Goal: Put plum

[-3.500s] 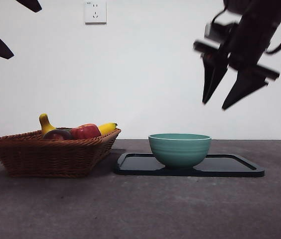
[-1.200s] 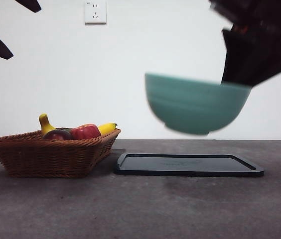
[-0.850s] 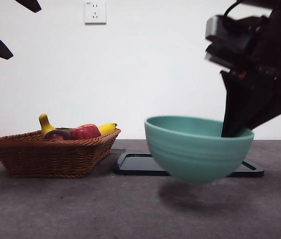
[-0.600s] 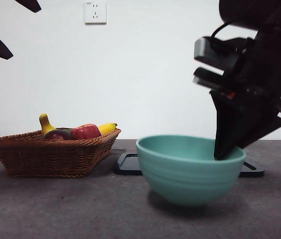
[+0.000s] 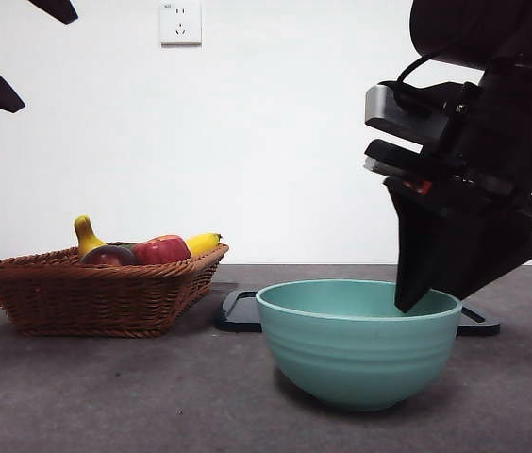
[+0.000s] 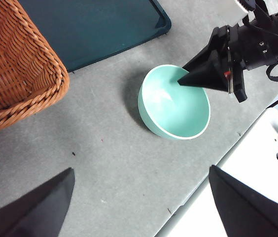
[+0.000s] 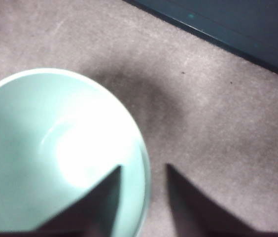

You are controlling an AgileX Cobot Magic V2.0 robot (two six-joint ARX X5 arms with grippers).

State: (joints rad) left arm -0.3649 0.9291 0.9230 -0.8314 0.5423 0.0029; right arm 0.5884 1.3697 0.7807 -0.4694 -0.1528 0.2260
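The dark maroon plum lies in the wicker basket at the left, beside a red apple and a banana. A teal bowl stands on the table in front of the black tray. My right gripper is open over the bowl, one jaw inside the rim and one outside. It is the big dark arm in the front view. My left gripper is open and empty, high above the table, far from the plum.
The basket and tray show in the left wrist view, with the bowl near the table's front edge. A wall socket is on the white wall behind.
The right gripper lifted the bowl off the tray, carried it forward and set it down on the table in front of the tray. The left arm has not moved.
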